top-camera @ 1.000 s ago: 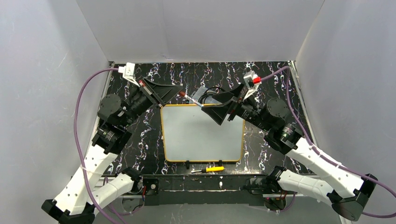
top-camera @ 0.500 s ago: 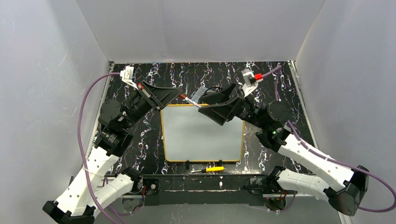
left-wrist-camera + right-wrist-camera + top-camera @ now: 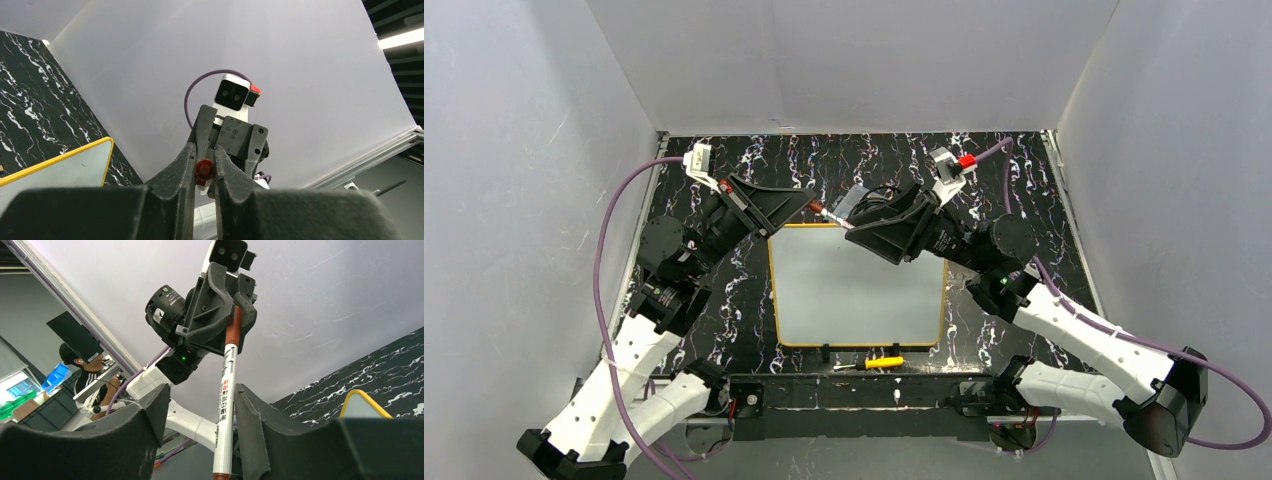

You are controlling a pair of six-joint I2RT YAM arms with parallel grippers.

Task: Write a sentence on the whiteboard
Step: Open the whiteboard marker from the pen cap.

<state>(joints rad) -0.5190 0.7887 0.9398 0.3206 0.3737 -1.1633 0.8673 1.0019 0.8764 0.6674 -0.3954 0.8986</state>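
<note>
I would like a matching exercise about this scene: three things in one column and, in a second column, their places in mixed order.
Things:
1 marker
2 screwdriver
3 whiteboard

Places:
a at the near edge of the table
b flat at the table's centre
c held by its cap end in the left gripper

Pairs: 1-c, 2-a, 3-b

The whiteboard (image 3: 856,290) lies flat in the middle of the table (image 3: 874,160), between the two arms. Above its far edge, toward the left corner, the left pincer (image 3: 809,205) and right pincer (image 3: 849,215) face each other nose to nose. The marker (image 3: 226,390) runs between them, one end in the left pincer, its shaft between the right one's fingers. A screwdriver (image 3: 874,363) lies just before the board's near edge.
</note>
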